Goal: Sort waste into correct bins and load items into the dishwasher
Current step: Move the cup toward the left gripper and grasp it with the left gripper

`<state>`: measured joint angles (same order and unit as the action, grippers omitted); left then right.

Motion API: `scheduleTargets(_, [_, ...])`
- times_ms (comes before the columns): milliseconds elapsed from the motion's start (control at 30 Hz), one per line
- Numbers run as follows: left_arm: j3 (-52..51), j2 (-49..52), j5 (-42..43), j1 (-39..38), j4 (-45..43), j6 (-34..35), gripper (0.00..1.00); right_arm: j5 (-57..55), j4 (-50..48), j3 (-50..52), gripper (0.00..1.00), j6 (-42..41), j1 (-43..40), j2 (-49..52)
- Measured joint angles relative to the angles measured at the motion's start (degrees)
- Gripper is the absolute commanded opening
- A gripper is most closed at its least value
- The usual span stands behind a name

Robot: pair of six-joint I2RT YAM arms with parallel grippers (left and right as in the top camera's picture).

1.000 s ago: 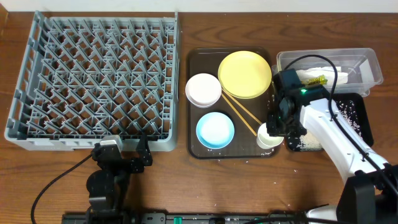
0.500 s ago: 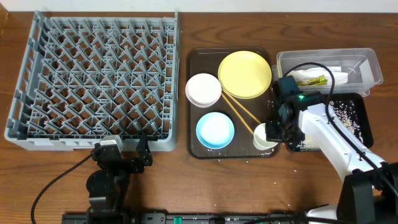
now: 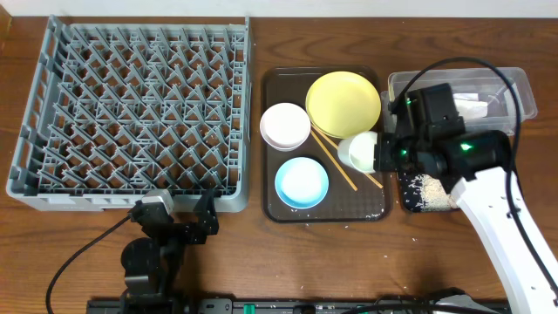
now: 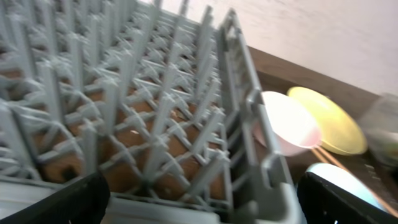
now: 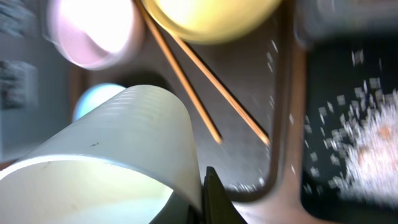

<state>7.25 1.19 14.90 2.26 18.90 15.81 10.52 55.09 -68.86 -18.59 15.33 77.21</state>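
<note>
My right gripper (image 3: 380,155) is shut on the rim of the small white cup (image 3: 357,153), holding it tipped on its side above the brown tray. The right wrist view shows the cup's wall (image 5: 118,143) pinched at my gripper (image 5: 203,191), with the dark outer finger (image 5: 216,202) against it. Under it lie the chopsticks (image 3: 345,162), the yellow plate (image 3: 343,104), the white bowl (image 3: 285,126) and the light blue bowl (image 3: 302,181). My left gripper (image 3: 179,228) stands open at the front edge of the grey dish rack (image 3: 131,113), nothing between its fingers (image 4: 78,200).
The dark brown serving tray (image 3: 366,208) holds the dishes. To its right are the clear tub (image 3: 510,87), with white paper (image 3: 472,107) inside, and the black tray (image 3: 425,194) with rice scraps. My right arm covers part of both bins.
My right gripper shut on the cup at the brown tray's front right corner, then lifted it up and back over the chopsticks, tipping it sideways. The left arm barely moved.
</note>
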Motion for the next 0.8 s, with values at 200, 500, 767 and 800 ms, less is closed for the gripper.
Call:
scheduleTargets(200, [7.1, 4.1, 6.5, 0.0, 0.6, 4.0, 0.98, 5.9, -4.9, -0.2, 0.01, 0.3, 0.0, -0.4])
scheduleTargets(500, [19.0, 23.7, 17.7, 0.0, 0.4, 11.4, 0.98, 13.6, -11.4, -0.1, 0.01, 0.9, 0.0, -0.4])
scheduleTargets(767, [20.8, 42.1, 31.6, 0.0, -12.7, 27.4, 0.98, 17.2, -16.0, -0.2, 0.01, 0.8, 0.0, -0.3])
scheduleTargets(800, [20.8, 43.5, 32.5, 0.0, -13.3, 30.6, 0.98, 17.9, -16.6, -0.2, 0.01, 0.9, 0.0, -0.1])
